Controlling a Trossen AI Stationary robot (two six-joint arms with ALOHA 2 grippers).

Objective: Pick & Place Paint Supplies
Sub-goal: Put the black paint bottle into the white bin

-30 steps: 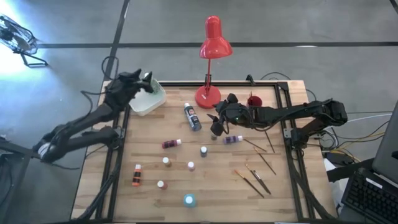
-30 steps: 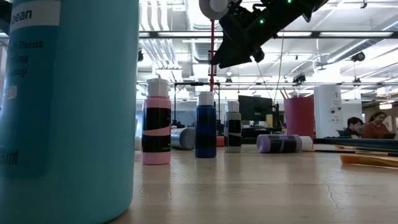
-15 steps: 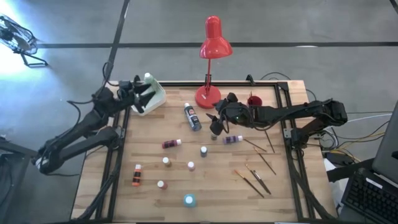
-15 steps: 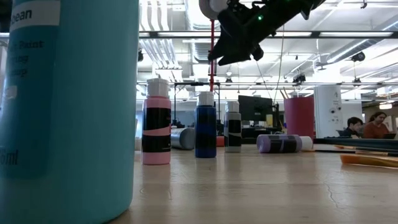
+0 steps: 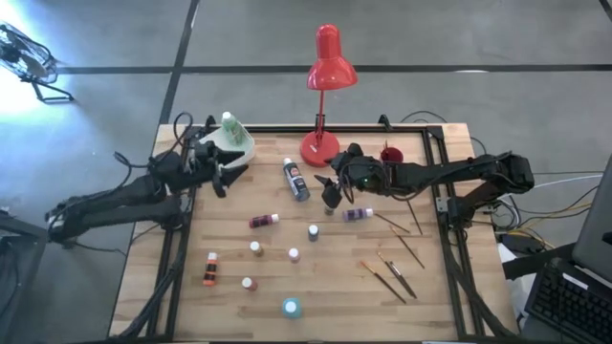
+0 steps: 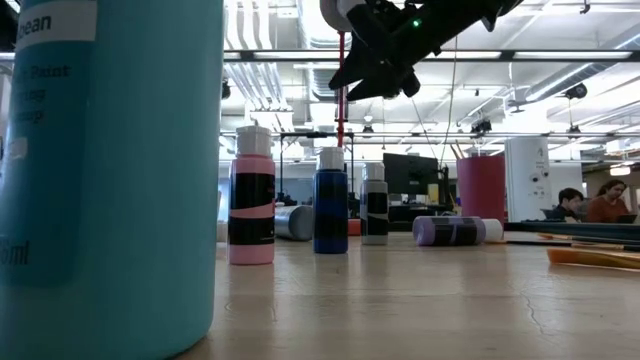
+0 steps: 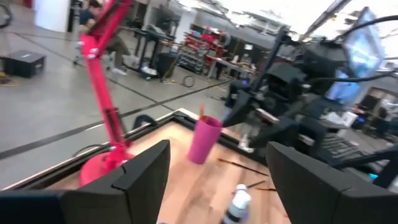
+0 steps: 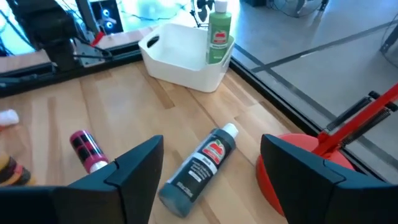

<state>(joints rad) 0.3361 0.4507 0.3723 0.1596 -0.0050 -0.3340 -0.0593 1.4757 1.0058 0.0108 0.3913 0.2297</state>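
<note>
Small paint bottles stand and lie across the wooden table: a dark blue one on its side, a purple one on its side, a dark red one, an orange one and a teal one. A green bottle stands in the white bin. Thin brushes lie at the right. My left gripper hangs open just on the near side of the bin. My right gripper hovers open just right of the dark blue bottle, clear of it.
The red desk lamp stands at the far edge, its base beside the dark blue bottle. A red cup with brushes stands at the far right. Black frame rails run along the table's sides.
My left gripper has swung from over the white bin toward the table's near edge, turning to point across the table, with nothing in it. The green bottle stays upright in the bin. My right gripper has rolled a little in place above the table.
</note>
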